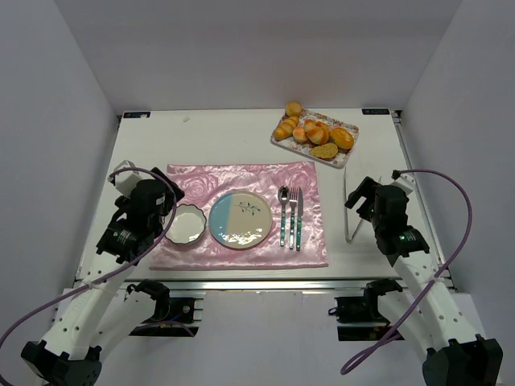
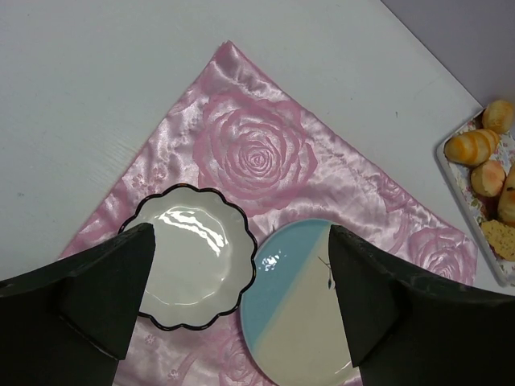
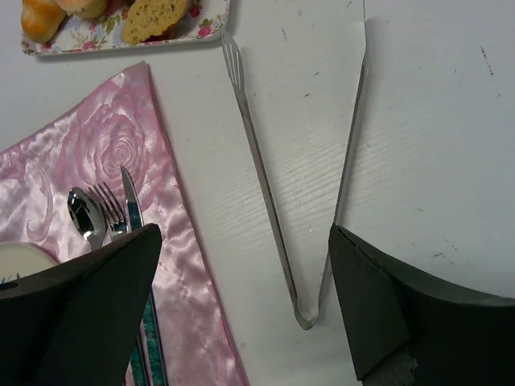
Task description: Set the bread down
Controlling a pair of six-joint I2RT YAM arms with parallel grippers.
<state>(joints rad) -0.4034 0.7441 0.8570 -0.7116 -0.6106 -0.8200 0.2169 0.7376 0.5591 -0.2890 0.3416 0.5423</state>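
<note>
Approach step: nothing grasped yet.
Top view: bread [image 1: 315, 133] lies upper right. Left wrist: your left end effector [image 2: 241, 233] hangs open over bowl [image 2: 189, 257] and plate [image 2: 298, 314]. Right wrist: your right end effector [image 3: 243, 241] gapes above the tongs [image 3: 259, 161]; lowering and closing on them looks like your next move.

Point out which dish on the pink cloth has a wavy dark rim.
The small white bowl on the left; the plate beside it is smooth-edged, half blue, half cream.

Both arms hover over the tabletop [image 1: 225, 133], left gripper [image 2: 240, 241] and right gripper [image 3: 241, 237] empty, jaws spread wide.
</note>
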